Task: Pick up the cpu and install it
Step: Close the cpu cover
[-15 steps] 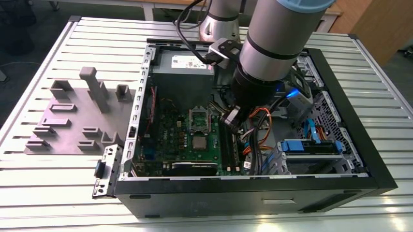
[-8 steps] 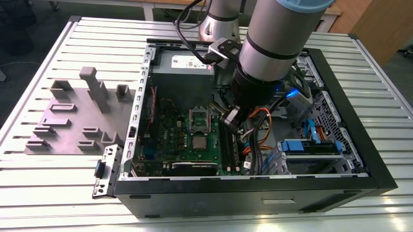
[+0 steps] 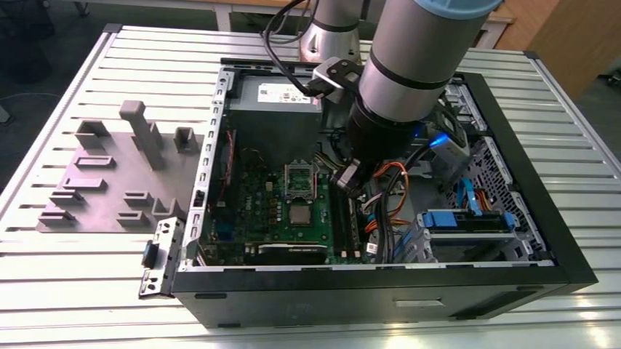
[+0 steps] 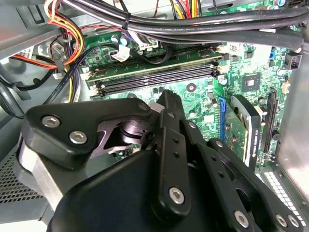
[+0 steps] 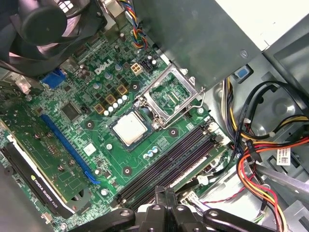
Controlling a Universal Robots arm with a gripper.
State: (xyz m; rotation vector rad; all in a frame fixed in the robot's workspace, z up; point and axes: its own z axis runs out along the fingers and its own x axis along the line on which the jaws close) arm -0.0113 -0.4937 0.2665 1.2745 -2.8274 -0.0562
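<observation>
The cpu sat flat in its socket on the green motherboard, just beside the raised silver socket frame, as seen in the first wrist view. In the exterior view the robot arm reached into the open computer case on the slatted surface, its claw hanging above the board near the chip. The claw was pressed together.
</observation>
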